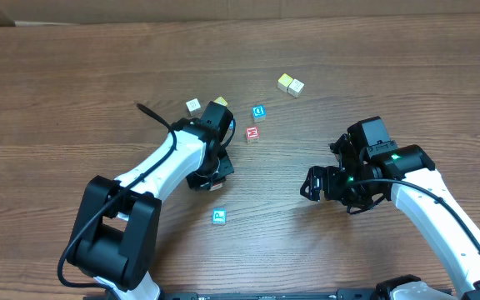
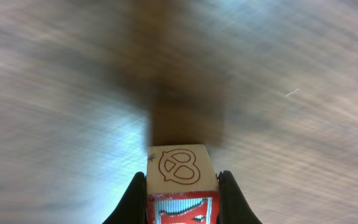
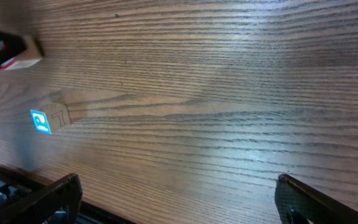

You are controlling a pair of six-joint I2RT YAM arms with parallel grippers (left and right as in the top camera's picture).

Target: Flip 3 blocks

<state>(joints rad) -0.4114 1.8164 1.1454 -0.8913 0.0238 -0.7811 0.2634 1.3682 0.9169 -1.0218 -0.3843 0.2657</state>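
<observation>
My left gripper (image 2: 182, 182) is shut on a wooden block (image 2: 180, 167) with a red-printed face and an outlined "&"-like character on the face beside it. It hangs above the blurred tabletop. From overhead, this block (image 1: 220, 103) sits at the tip of the left gripper (image 1: 217, 112). A second red-printed block (image 1: 252, 133) lies just to its right. A blue-printed block (image 1: 218, 217) lies nearer the front, and the right wrist view shows this blue-printed block (image 3: 41, 121) at its left. My right gripper (image 1: 311, 185) (image 3: 178, 182) is open over bare wood, holding nothing.
A blue-faced cube (image 1: 259, 112) lies behind the red block, and a white cube (image 1: 192, 105) sits left of the left gripper. Two pale cubes (image 1: 290, 84) rest further back. The wooden table (image 1: 73, 100) extends to every side.
</observation>
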